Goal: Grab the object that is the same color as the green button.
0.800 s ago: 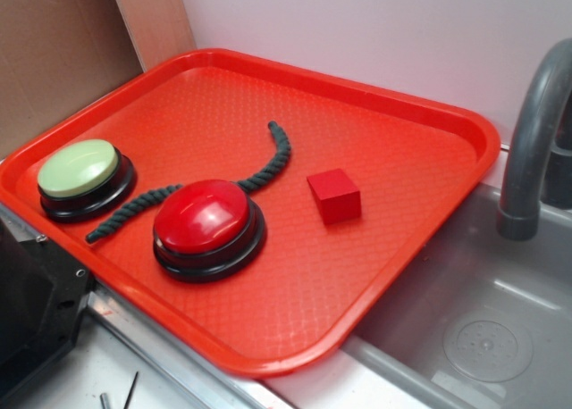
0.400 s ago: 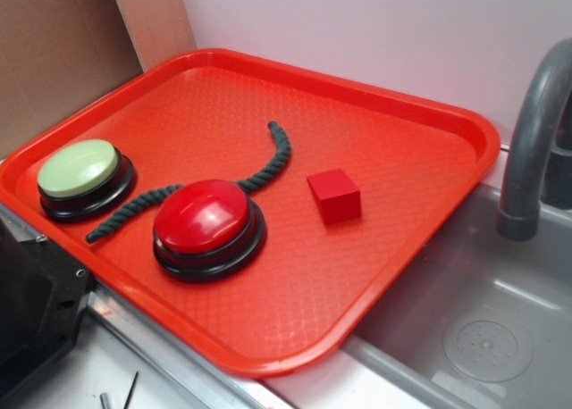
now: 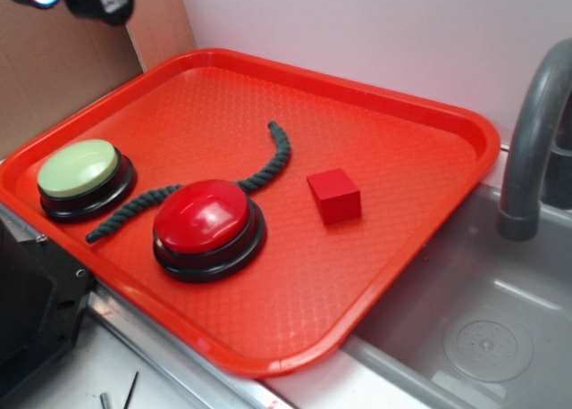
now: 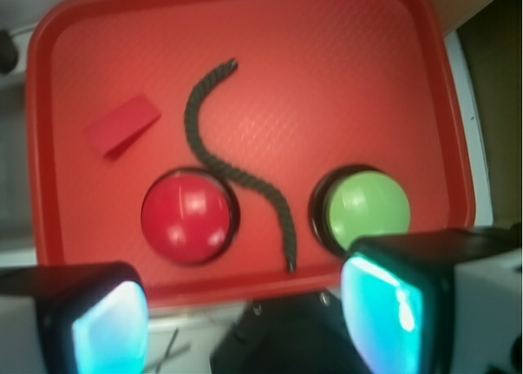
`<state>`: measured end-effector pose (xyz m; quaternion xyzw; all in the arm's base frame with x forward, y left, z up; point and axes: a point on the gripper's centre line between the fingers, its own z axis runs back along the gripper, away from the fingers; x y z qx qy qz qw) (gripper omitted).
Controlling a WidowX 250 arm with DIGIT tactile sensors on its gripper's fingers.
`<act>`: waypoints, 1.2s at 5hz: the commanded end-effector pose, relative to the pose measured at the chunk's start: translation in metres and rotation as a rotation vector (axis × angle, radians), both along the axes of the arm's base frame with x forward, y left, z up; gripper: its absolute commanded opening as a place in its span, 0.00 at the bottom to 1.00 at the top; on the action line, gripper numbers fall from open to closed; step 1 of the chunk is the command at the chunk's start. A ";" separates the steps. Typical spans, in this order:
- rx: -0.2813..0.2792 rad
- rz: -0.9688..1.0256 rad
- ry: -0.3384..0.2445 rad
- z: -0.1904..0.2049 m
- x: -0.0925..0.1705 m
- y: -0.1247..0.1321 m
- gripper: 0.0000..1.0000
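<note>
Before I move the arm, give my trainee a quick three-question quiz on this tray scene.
1. True or false: the green rope runs between the green button and the red button.
2. Which thing lies nearest the sink? A) green button B) red cube C) red button
3. Fill in: in the wrist view the gripper is ____ the tray, touching nothing.

Key: 1 true; 2 B; 3 above.
</note>
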<state>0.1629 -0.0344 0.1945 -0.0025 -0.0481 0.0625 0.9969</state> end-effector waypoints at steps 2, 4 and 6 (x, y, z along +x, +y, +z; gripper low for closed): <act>0.002 0.331 -0.092 -0.077 0.087 -0.011 1.00; 0.026 0.446 -0.091 -0.138 0.116 -0.014 1.00; -0.050 0.474 -0.077 -0.172 0.118 -0.010 1.00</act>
